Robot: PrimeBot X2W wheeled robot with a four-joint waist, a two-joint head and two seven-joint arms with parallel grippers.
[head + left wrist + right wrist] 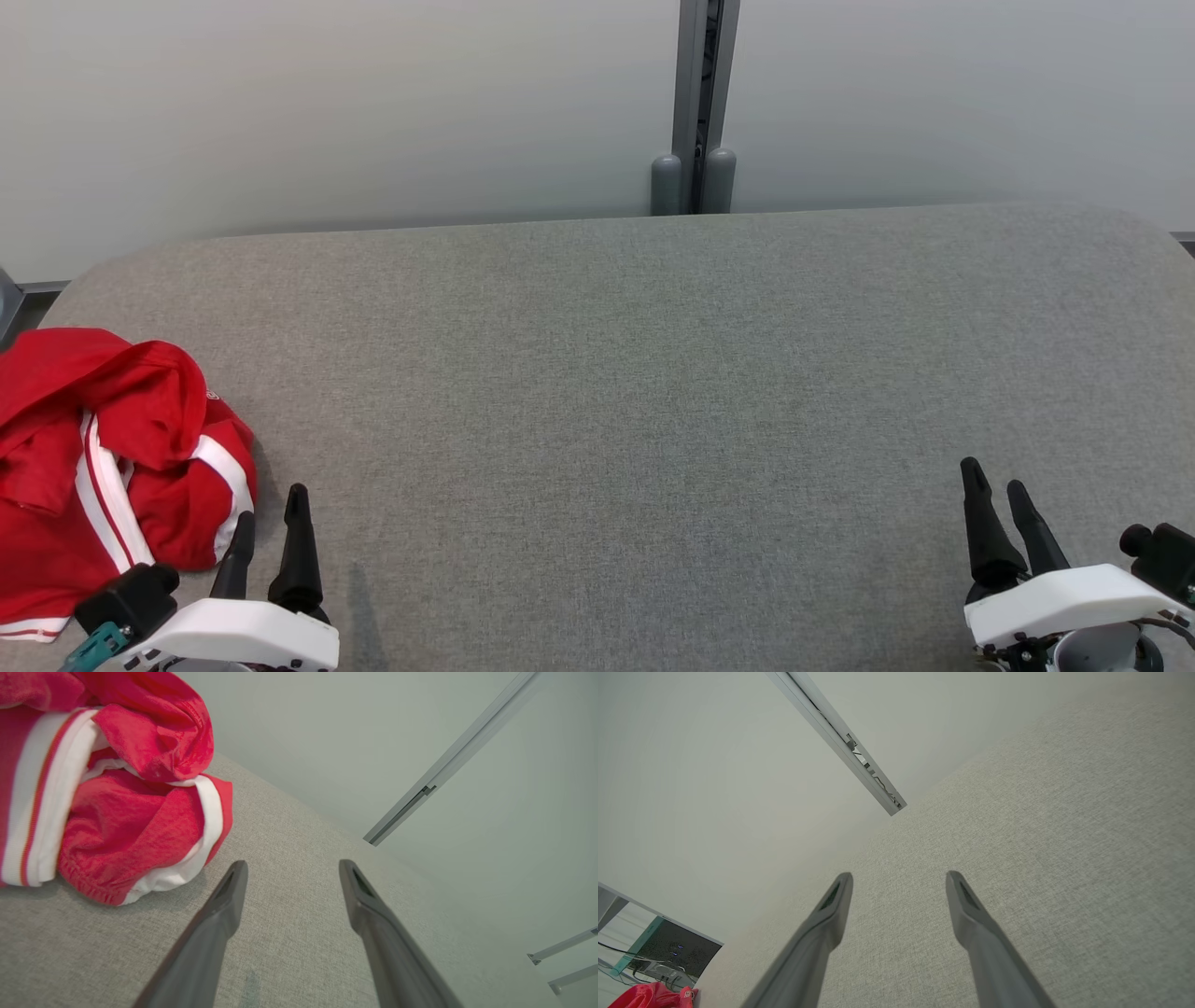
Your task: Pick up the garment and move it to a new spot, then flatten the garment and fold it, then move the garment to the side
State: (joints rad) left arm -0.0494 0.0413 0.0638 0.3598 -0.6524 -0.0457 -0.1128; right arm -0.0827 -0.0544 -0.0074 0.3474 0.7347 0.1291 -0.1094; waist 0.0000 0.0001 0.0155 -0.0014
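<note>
A red garment (103, 457) with white stripes lies crumpled at the left edge of the grey fabric-covered table (616, 392). In the left wrist view the garment (107, 788) bulks at the upper left, just beyond the left fingertip. My left gripper (271, 509) stands open at the lower left, right beside the garment's near right corner, with nothing between its fingers (224, 905). My right gripper (994, 481) is open at the lower right, far from the garment, over bare table. A small patch of the garment (654, 996) shows in the right wrist view's bottom left corner.
A pale wall runs behind the table, with a grey vertical post (695, 103) near the middle. The table's rounded far corners sit at the left and right. Dark equipment with cables (668, 952) shows past the table's left end.
</note>
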